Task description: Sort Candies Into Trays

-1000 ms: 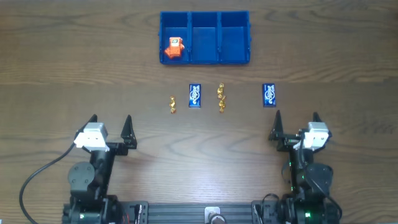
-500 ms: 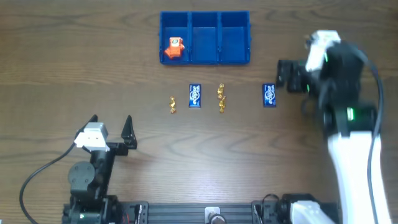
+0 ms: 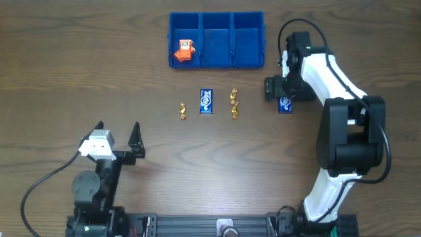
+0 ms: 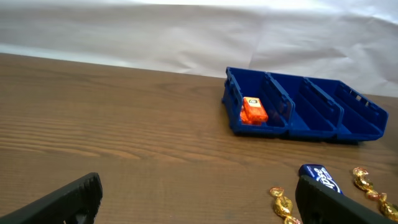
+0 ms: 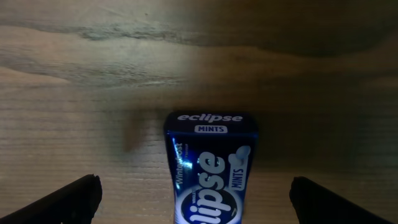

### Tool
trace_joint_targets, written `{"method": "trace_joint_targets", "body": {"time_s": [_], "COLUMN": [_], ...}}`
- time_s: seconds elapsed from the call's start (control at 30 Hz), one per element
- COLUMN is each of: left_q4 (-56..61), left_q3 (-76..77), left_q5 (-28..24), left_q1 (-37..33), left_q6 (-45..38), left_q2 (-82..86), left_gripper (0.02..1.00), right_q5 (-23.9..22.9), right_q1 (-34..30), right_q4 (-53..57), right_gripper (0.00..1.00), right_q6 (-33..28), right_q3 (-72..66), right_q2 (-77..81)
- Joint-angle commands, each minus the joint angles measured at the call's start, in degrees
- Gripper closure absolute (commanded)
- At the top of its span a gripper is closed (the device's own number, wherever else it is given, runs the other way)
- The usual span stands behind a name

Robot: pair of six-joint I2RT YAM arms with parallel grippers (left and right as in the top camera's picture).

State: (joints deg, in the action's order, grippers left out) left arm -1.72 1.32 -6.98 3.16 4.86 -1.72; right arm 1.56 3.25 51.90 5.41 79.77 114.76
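Over the right-hand mint box (image 5: 210,171), we see the right gripper (image 5: 194,186) wide open, gripping nothing; left gripper (image 3: 117,125) likewise open, empty.

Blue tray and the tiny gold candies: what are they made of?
The blue tray looks like hard moulded plastic: smooth, slightly glossy, thin straight dividers. The gold candies seem wrapped in shiny foil or cellophane, with twisted, glinting ends; the sweet inside is hidden.

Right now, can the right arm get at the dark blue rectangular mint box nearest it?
Probably yes: the open right pincer hangs over the dark blue rectangular mint box, with only bare wooden table around it.
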Motion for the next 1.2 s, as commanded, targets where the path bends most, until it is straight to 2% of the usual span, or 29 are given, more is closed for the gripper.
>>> {"method": "trace_joint_targets", "body": {"time_s": [0.03, 0.33, 0.43, 0.6, 0.7, 0.87, 1.0, 1.13, 1.2], "left_q4": [-2.10, -2.10, -2.10, -2.10, -2.10, -2.10, -2.10, -2.10, -2.10], "left_q3": [-1.05, -1.05, -1.05, -1.05, -1.05, -1.05, -1.05, -1.05, -1.05], "left_q5": [-1.16, -1.16, -1.16, -1.16, -1.16, -1.16, -1.16, -1.16, -1.16], "left_q1": [-0.13, -0.13, -0.13, -0.13, -0.13, -0.13, -0.13, -0.13, -0.13], "left_q6": [0.46, 0.46, 0.46, 0.46, 0.46, 0.44, 0.44, 0.44, 0.44], "left_q2": [0.22, 0.22, 0.22, 0.22, 0.22, 0.22, 0.22, 0.22, 0.22], "left_gripper": [0.020, 0.020, 0.023, 0.020, 0.020, 0.023, 0.020, 0.020, 0.020], "right_q5": [-0.17, -1.53, -2.12, -3.02, -3.19, -3.19, -3.19, -7.08, -8.87], "right_q1": [0.28, 0.28, 0.28, 0.28, 0.28, 1.64, 6.25, 12.90, 15.89], "right_q4": [0.07, -0.15, -0.37, -0.55, -0.57, -1.25, -1.03, -1.46, -6.49], "right_gripper": [0.003, 0.036, 0.178, 0.603, 0.783, 0.825, 0.882, 0.882, 0.893], "right_q6": [0.55, 0.31, 0.33, 0.55, 0.52, 1.36, 5.84, 9.66, 9.68], "right_q3": [-0.26, -1.07, -1.07, -1.07, -1.07, -0.83, 4.02, 16.15, 19.02], "right_q2": [0.46, 2.86, 3.02, 3.02, 3.02, 1.16, -8.00, -10.91, -10.49]}}
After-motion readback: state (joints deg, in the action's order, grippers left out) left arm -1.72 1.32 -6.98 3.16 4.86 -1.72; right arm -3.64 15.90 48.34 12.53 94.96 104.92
